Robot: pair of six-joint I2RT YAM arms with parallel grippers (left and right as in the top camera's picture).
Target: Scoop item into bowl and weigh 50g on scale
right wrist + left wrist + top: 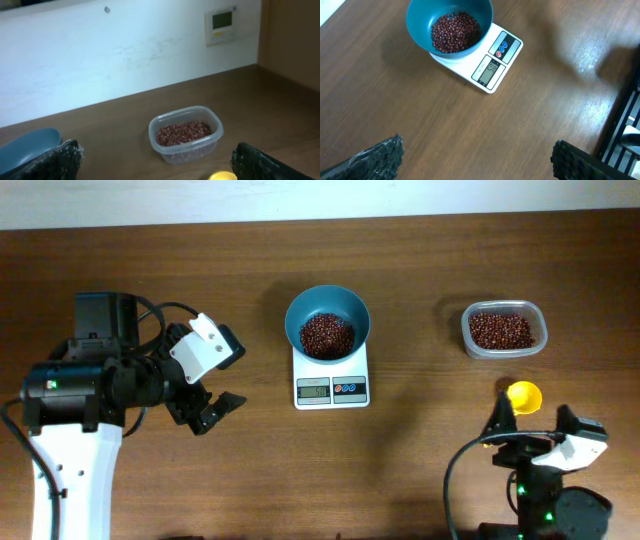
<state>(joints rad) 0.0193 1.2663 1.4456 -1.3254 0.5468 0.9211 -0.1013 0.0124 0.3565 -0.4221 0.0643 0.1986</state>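
Observation:
The teal-blue bowl (327, 315) stands on the white scale (331, 387) at the table's middle and holds a heap of red-brown beans (327, 336). The left wrist view shows the bowl (420, 25), its beans (455, 32) and the scale (492, 67) with a lit display. More beans (501, 330) lie in a clear plastic tub (504, 328), also in the right wrist view (186, 134). My left gripper (212, 408) (477, 160) is open and empty, left of the scale. My right gripper (535, 420) (155, 165) is open and empty, near the front right edge.
A yellow scoop (523, 396) lies on the table below the tub, just ahead of the right gripper; its top shows in the right wrist view (222, 176). A white wall with a small panel (221, 24) runs behind the table.

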